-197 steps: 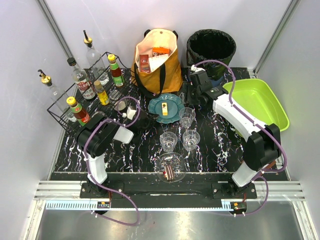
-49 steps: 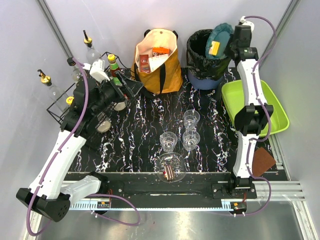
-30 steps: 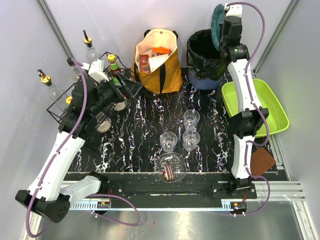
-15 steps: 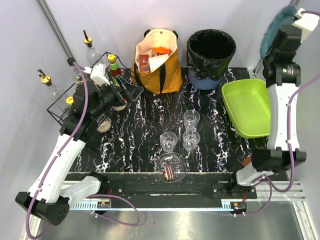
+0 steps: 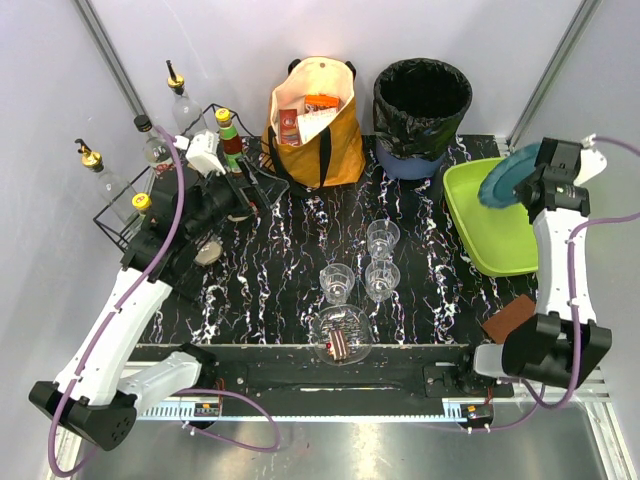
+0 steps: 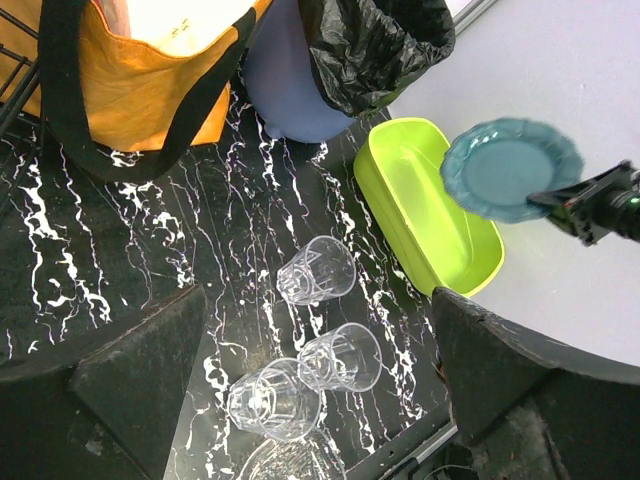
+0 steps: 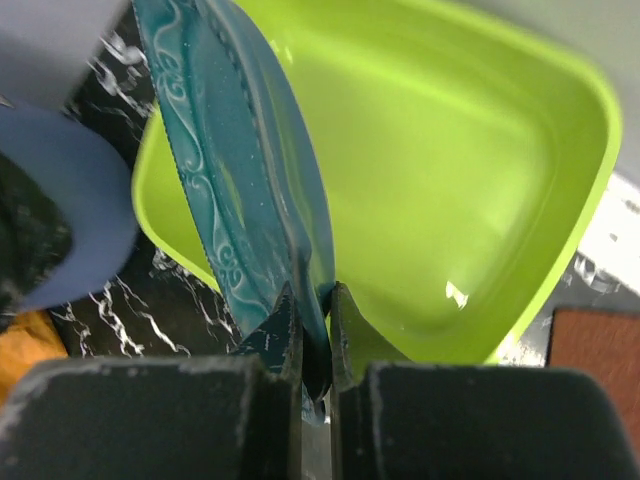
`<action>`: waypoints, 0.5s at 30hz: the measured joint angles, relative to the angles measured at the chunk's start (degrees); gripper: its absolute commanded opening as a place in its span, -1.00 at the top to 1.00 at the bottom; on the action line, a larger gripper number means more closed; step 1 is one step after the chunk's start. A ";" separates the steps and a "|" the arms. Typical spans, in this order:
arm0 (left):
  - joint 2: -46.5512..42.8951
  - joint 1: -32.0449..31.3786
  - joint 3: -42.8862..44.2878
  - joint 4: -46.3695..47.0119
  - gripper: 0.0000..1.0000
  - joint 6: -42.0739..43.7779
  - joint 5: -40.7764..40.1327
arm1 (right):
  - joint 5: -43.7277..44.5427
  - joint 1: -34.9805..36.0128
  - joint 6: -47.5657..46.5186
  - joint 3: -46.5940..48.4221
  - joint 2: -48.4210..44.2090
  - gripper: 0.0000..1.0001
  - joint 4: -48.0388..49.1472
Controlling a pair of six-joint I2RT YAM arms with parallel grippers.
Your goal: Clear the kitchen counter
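We count three clear glasses [image 5: 337, 282], one glass bowl [image 5: 340, 335], one teal plate [image 5: 505, 175], one lime-green tray [image 5: 500, 240], one black bin [image 5: 422, 95], one orange tote bag [image 5: 315, 140], one brown pad [image 5: 510, 318] and one wire rack [image 5: 130, 225] with at least five bottles [image 5: 227, 135]. The right gripper [image 7: 315, 300] pinches the plate's rim, plate tilted above the tray. The left gripper [image 5: 248, 190] gapes wide and empty by the rack. The kitchen counter [image 5: 290, 260], black with white veins, fills the middle, with pale walls around it.
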 measured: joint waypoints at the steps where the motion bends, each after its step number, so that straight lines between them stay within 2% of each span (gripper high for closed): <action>1: 0.02 -0.15 0.00 -0.33 -0.98 0.17 -0.17 | -1.68 -0.98 1.25 -1.79 0.22 1.00 -0.28; 6: 0.02 -0.59 0.00 -0.70 -0.98 1.09 -0.48 | -13.99 -9.66 9.27 -8.98 3.15 1.00 0.57; 9: 0.13 -0.66 0.00 -0.68 -0.98 1.49 -0.48 | -18.38 -13.16 13.31 -11.52 5.49 1.00 3.56; 15: 0.76 -0.70 0.00 -0.52 -0.98 2.12 -0.46 | -24.24 -14.36 19.69 -12.87 11.93 1.00 11.08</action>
